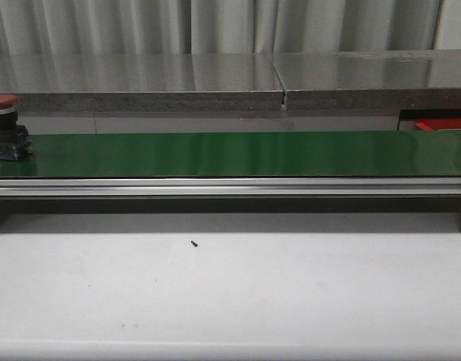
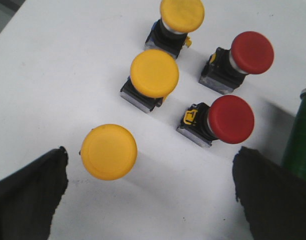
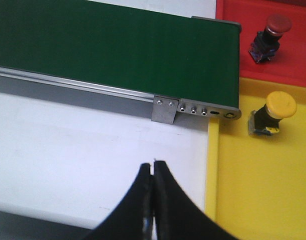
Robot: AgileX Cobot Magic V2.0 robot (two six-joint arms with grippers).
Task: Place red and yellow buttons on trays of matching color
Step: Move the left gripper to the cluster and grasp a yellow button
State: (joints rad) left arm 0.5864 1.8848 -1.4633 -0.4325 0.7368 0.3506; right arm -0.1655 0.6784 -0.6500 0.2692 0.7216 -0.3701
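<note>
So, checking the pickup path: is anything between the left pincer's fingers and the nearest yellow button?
Nothing: in the left wrist view only bare white table separates the open left pincer from the nearest yellow round-capped push button.

Both end effectors are matte black: the left end effector (image 2: pixel 150 192) shows two broad, blunt, rough-edged fingers (image 2: pixel 25 197), while the right end effector (image 3: pixel 153 172) has two smooth, curved fingers (image 3: pixel 138 200) tapering to narrow tips.

No readable text, label, brand, number or sign appears in any view.
</note>
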